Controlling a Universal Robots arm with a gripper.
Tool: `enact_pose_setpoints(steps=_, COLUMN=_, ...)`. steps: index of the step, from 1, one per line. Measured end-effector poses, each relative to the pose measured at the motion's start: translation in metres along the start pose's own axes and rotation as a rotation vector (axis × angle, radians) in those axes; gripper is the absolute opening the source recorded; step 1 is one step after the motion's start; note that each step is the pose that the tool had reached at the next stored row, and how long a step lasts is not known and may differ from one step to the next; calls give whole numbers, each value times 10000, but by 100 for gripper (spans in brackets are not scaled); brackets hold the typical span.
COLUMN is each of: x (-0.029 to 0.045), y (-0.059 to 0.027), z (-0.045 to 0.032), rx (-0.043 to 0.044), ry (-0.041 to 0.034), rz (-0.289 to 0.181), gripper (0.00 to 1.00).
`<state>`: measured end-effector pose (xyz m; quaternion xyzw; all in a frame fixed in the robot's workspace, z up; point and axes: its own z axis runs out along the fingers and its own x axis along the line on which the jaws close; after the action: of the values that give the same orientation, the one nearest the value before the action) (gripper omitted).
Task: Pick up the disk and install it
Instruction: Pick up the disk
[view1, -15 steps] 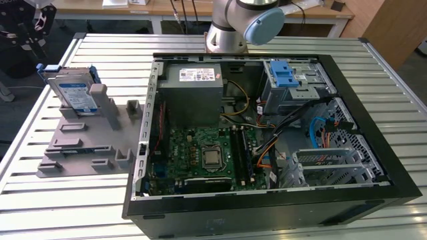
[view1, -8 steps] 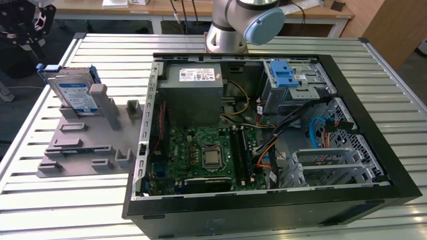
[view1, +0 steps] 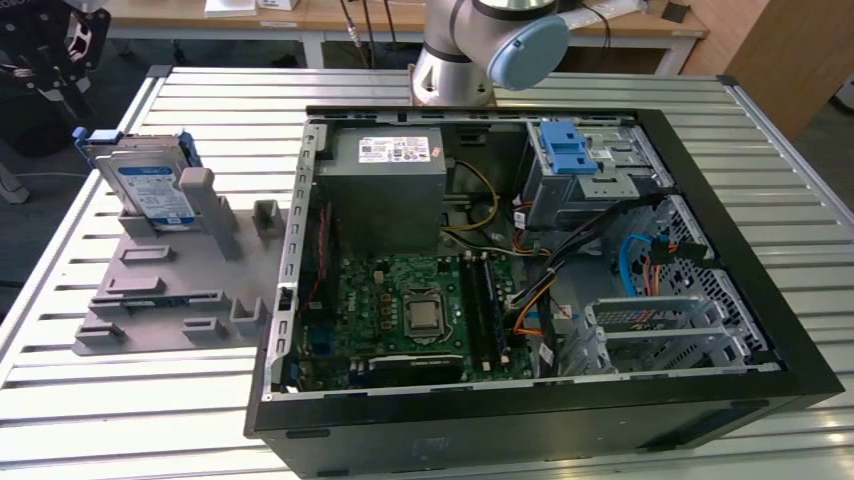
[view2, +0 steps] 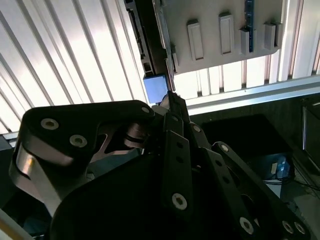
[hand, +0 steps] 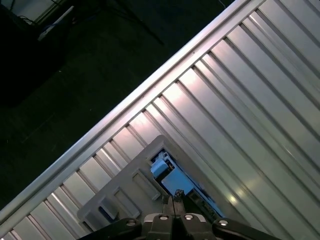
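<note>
Disk (view1: 144, 188) stands on edge in the grey holder (view1: 134, 300), straight below my gripper (hand: 174, 200), its thin upper edge facing the fingers, which I see pressed together and holding nothing.

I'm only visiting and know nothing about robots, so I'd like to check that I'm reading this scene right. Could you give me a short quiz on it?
1. True or false: the disk is already installed inside the computer case.
2. Where does the disk stand? A) upright in the grey holder beside the case; B) on a shelf; C) clamped between the jaws.
3. Fill in: in the first wrist view the gripper hangs over the disk with its jaws ____.

Key: 1 false; 2 A; 3 shut.
</note>
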<state>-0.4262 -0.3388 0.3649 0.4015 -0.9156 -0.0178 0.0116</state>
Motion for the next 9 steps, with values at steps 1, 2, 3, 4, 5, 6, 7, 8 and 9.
enact_pose_setpoints(steps=1, x=0, y=0, z=0, rx=1, ry=2, rz=-70, gripper=11)
enact_pose_setpoints(steps=2, x=0, y=0, z=0, rx=1, ry=5, rz=-134, gripper=11)
enact_pose_setpoints(steps=3, x=0, y=0, z=0, rx=1, ry=8, rz=-199, gripper=11)
enact_pose_setpoints(steps=4, x=0, y=0, z=0, rx=2, ry=10, rz=-262, gripper=11)
enact_pose_setpoints(steps=5, x=0, y=0, z=0, rx=2, ry=13, rz=-324, gripper=11)
enact_pose_setpoints(steps=6, x=0, y=0, z=0, rx=3, ry=16, rz=-385, gripper=11)
enact_pose_setpoints(steps=7, x=0, y=0, z=0, rx=4, ry=18, rz=-447, gripper=11)
enact_pose_setpoints(steps=8, x=0, y=0, z=0, rx=4, ry=21, rz=-512, gripper=11)
enact_pose_setpoints(steps=9, x=0, y=0, z=0, rx=4, ry=24, rz=-575, gripper=11)
